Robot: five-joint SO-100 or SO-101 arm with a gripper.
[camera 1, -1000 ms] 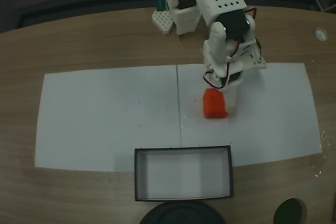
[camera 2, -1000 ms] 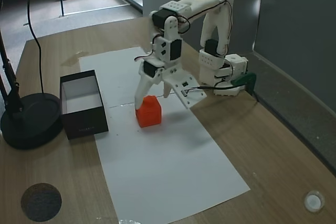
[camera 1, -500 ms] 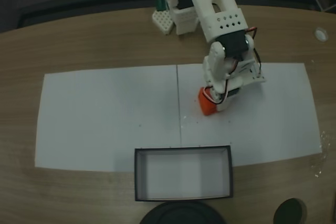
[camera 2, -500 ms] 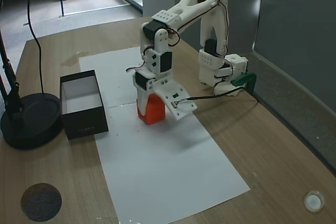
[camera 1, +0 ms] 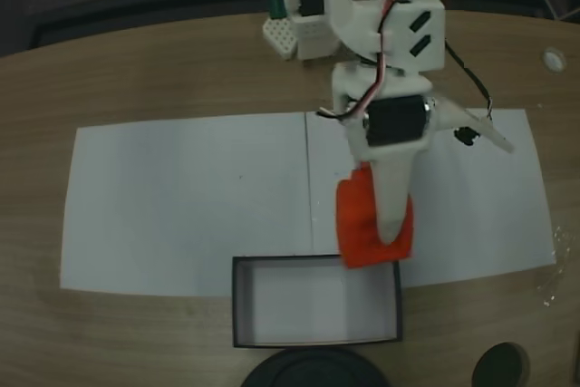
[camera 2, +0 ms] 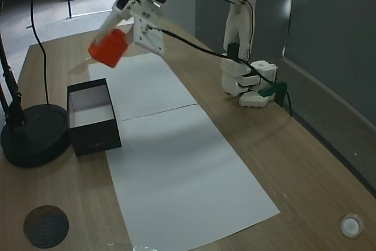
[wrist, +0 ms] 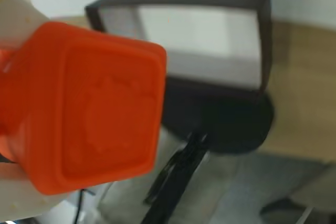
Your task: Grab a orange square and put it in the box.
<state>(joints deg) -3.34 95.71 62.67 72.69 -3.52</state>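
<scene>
The orange square (camera 1: pixel 356 227) hangs in the air, held in my gripper (camera 1: pixel 385 228), which is shut on it. In a fixed view from the side the orange square (camera 2: pixel 109 47) is high above the table, up over the far end of the box (camera 2: pixel 96 140), with my gripper (camera 2: pixel 115 40) tilted downward. The box (camera 1: pixel 316 260), black-walled and white inside, sits just below the cube in the fixed view from above. In the wrist view the orange square (wrist: pixel 89 103) looms large at the left, against a pale finger (wrist: pixel 13 19), and the box (wrist: pixel 264 35) lies beyond it.
A white paper sheet (camera 2: pixel 176 163) covers the middle of the wooden table. A black round stand base (camera 2: pixel 32 133) sits right beside the box, and its pole rises at the left. A dark disc (camera 2: pixel 46 226) and a small white cap (camera 2: pixel 351 225) lie near the front edge.
The gripper closed on the orange square on the paper, lifted it high and swung it toward the box.
</scene>
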